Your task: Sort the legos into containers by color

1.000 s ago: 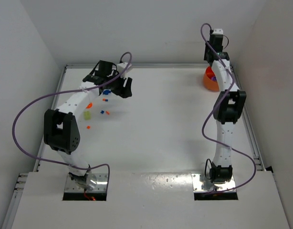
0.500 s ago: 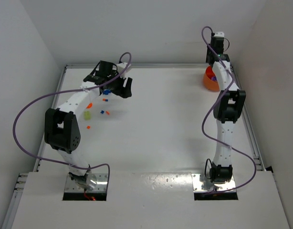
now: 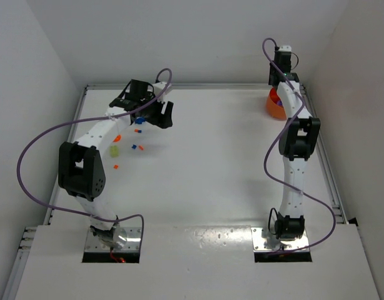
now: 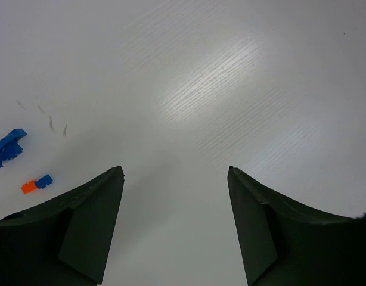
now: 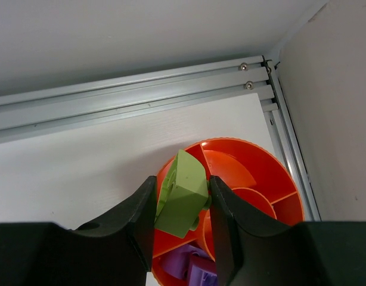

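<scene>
The left tool (image 4: 174,173), its two sides wide apart and empty, hangs by the loose legos (image 3: 134,146) at ten o'clock on the white surface (image 3: 211,169); it needs to drop onto one. The right tool (image 5: 182,186) is clamped on a green brick (image 5: 183,205) over the orange bowl (image 5: 254,173) at one o'clock, so letting go comes next, I think. White walls (image 3: 198,44) stand close around.

The middle of the table (image 3: 211,169) is left bare. Legos (image 3: 137,147) are scattered beside the left gripper (image 3: 162,117); the orange bowl (image 3: 273,109) is hemmed in by corner walls (image 3: 361,94).
</scene>
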